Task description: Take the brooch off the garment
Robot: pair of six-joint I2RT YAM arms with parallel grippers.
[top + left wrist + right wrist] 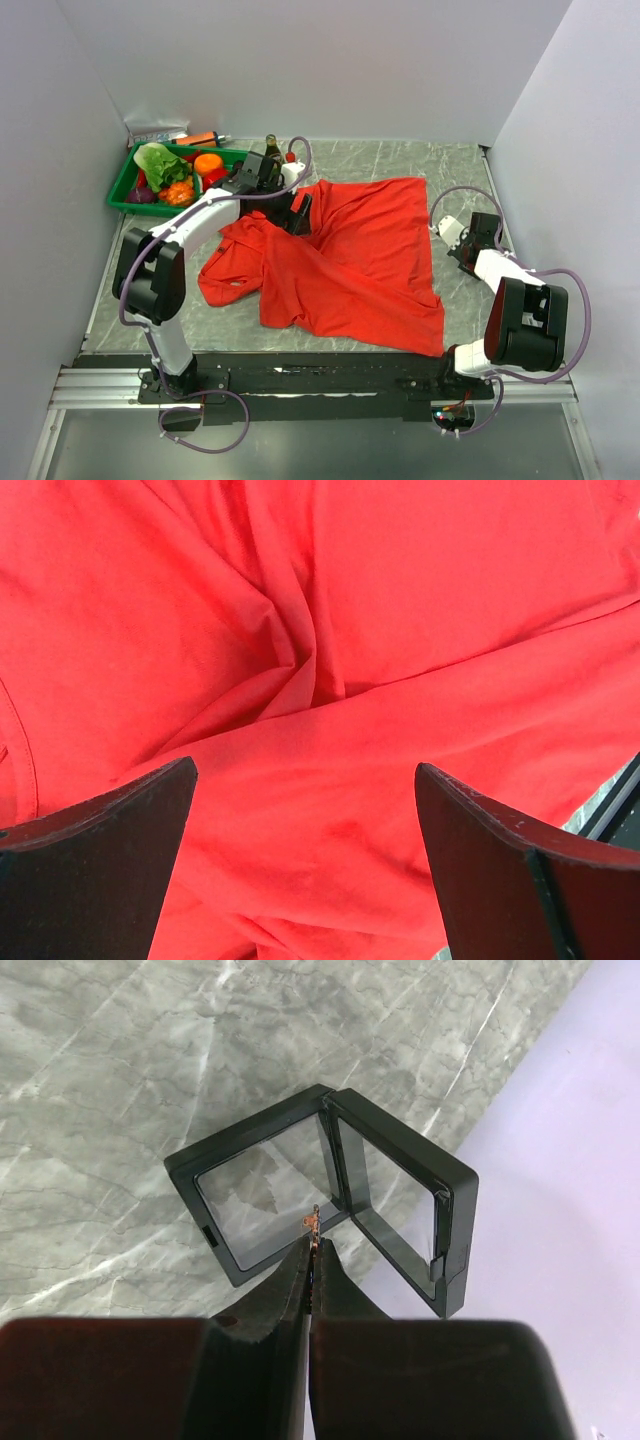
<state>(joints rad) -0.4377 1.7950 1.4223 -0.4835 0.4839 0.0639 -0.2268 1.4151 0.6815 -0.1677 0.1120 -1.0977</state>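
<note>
The brooch (314, 1222) is pinched at the very tips of your right gripper (313, 1245), pointing straight ahead over the open black case (400, 1135). The garment (370, 260) lies off to the left, not touching the brooch, under your wide-open left gripper (305, 770).

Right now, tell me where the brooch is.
In the right wrist view, the brooch is pinched at the tips of the shut right pincer, over the open black case on the right side of the table.
</note>
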